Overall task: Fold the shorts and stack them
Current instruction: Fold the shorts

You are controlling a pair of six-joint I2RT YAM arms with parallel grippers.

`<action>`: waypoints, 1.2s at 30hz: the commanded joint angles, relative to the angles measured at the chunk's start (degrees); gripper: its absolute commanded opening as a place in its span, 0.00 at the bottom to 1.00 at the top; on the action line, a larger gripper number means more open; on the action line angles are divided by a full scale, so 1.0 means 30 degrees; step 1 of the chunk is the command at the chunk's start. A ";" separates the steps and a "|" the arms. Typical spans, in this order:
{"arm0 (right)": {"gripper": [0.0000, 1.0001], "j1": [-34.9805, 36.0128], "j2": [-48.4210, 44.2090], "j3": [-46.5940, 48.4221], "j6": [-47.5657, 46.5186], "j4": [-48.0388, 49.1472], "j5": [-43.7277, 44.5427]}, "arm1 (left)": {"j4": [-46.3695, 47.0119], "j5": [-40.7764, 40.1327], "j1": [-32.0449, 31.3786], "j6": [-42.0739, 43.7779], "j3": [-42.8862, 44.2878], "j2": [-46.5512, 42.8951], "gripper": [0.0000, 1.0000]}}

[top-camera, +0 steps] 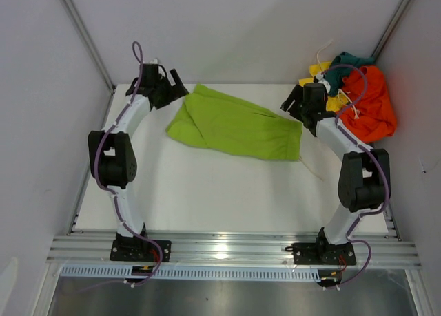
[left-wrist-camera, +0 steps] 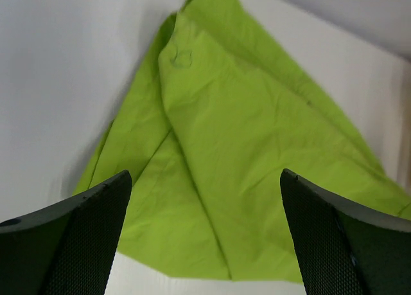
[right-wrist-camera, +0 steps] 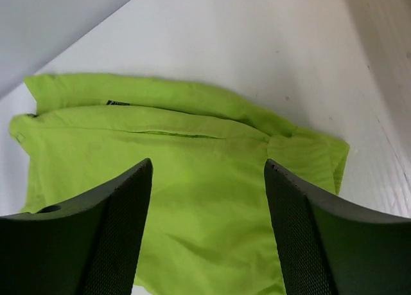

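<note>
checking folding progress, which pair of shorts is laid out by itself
The lime green pair, spread out alone; the orange, yellow and dark teal pairs sit bunched together in a heap at the far right.

White table (top-camera: 207, 192), aluminium rail (top-camera: 227, 250) along near edge

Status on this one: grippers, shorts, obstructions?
Left gripper open, right gripper open, both empty. Lime green shorts flat between them. Other shorts heaped far right. Nothing blocking.
</note>
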 commanded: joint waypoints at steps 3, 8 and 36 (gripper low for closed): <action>0.69 0.0106 0.1831 0.2972 -0.4152 -0.1484 -0.3002 | -0.1332 0.0760 -0.0386 0.2425 -0.2073 -0.0862 0.98; 0.71 0.0693 0.3325 0.4790 -0.7110 -0.3008 -0.1253 | -0.0745 -0.0090 -0.0386 0.3654 -0.4122 -0.1830 0.98; 0.50 0.2510 0.6169 0.5260 -1.8158 -0.0843 0.0190 | 0.0516 0.2633 -0.0240 0.4828 -0.5562 -0.1128 0.99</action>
